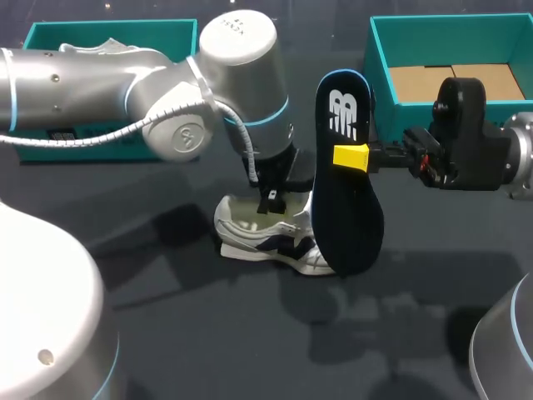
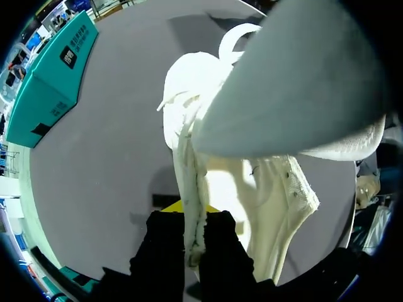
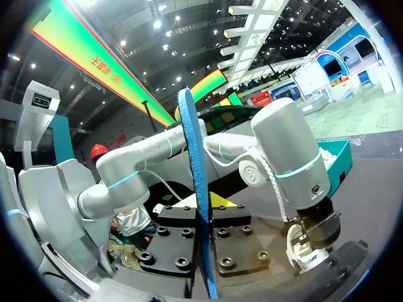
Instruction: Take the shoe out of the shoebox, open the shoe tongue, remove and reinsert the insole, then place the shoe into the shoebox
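Note:
A white shoe lies on the dark table, near the middle. My left gripper comes straight down onto it. In the left wrist view this gripper is shut on a thin white edge of the shoe's upper, at its opening. My right gripper is shut on a dark insole with a blue rim, holding it upright with its lower end by the shoe's toe. Its grey underside looms over the shoe. From the right wrist the insole shows edge-on between the gripper's yellow tips.
A teal shoebox stands at the back left with something white inside, partly behind my left arm. A second teal shoebox with a cardboard floor stands at the back right, just behind my right arm. The table's front half is bare.

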